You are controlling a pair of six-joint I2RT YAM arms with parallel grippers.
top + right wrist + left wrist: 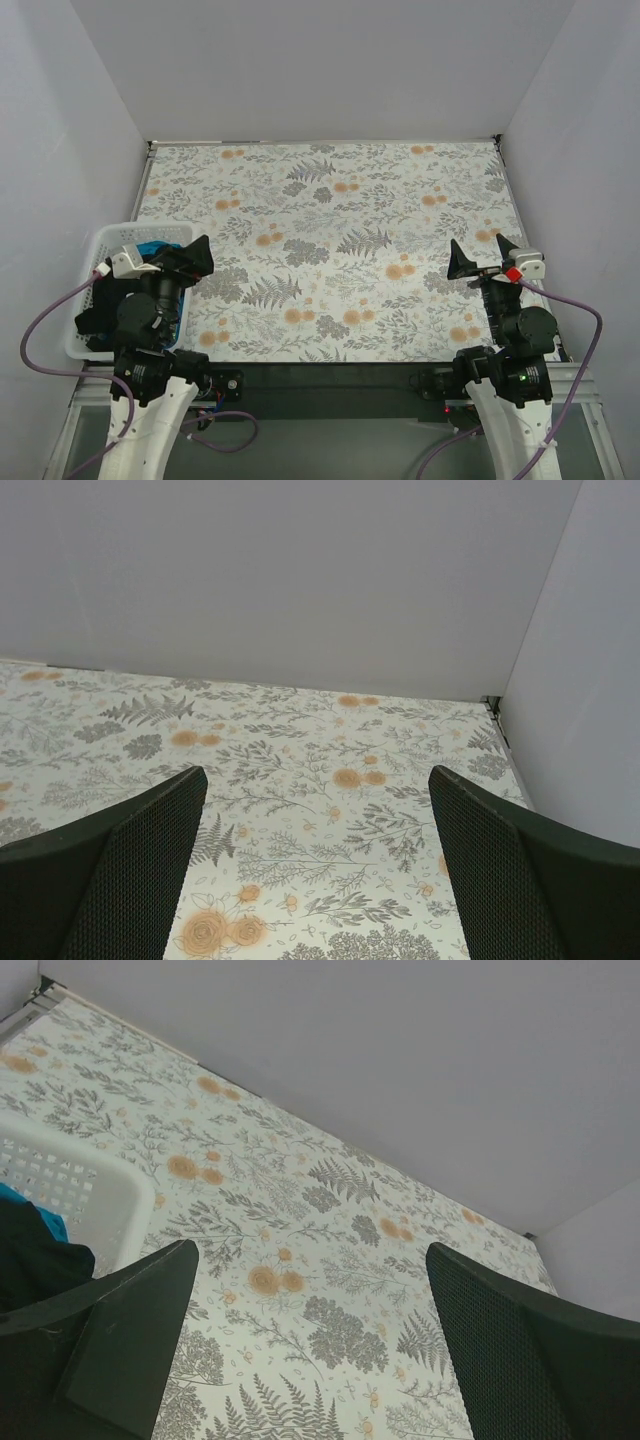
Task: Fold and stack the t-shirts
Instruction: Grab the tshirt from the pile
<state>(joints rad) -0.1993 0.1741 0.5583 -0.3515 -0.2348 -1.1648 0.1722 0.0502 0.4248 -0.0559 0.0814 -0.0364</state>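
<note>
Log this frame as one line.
left gripper: open, empty | right gripper: open, empty | black cloth t-shirt and teal-blue cloth t-shirt: in white plastic lattice basket | folding: not begun

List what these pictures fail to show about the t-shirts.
- Top view: the left arm covers most of the basket; only a sliver of teal t-shirt shows.
- Left wrist view: the black t-shirt is cut off by the frame edge and a finger of the left end effector.
- Any view: the number of t-shirts, buried in the basket.

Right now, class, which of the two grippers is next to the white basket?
The left gripper; the basket sits at its side, while the right gripper hangs across the table.
</note>
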